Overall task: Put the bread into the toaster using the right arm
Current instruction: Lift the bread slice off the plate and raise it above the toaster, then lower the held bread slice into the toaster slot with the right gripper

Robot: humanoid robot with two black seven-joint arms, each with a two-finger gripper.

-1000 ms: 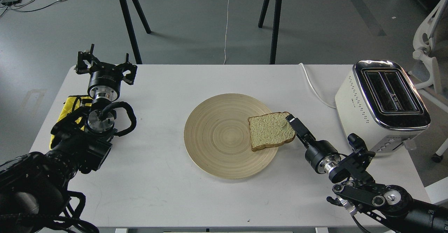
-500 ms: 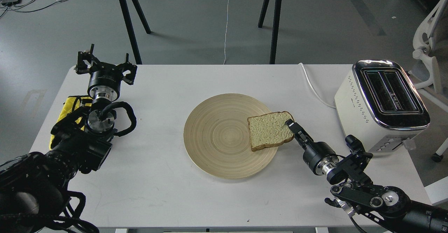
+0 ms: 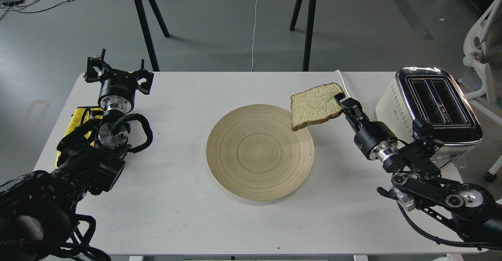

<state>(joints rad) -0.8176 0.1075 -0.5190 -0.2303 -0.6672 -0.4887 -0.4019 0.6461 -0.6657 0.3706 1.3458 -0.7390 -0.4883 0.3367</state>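
Note:
The bread [image 3: 315,106] is a pale tan slice with a brown crust. It hangs in the air above the right rim of the round wooden plate [image 3: 251,155], tilted. My right gripper [image 3: 342,101] is shut on the slice's right edge. The cream-white toaster [image 3: 431,110] with a chrome top and two open slots stands at the table's right, just right of the gripper. My left gripper [image 3: 117,72] is open and empty, raised at the far left of the table.
A yellow cloth [image 3: 80,125] lies under my left arm. The toaster's white cord [image 3: 347,92] runs across the table behind the bread. A second table stands beyond, and a white chair [image 3: 480,53] stands right of the toaster.
My right gripper has lifted the bread off the plate and carried it up and to the right, toward the toaster. My left arm has not moved.

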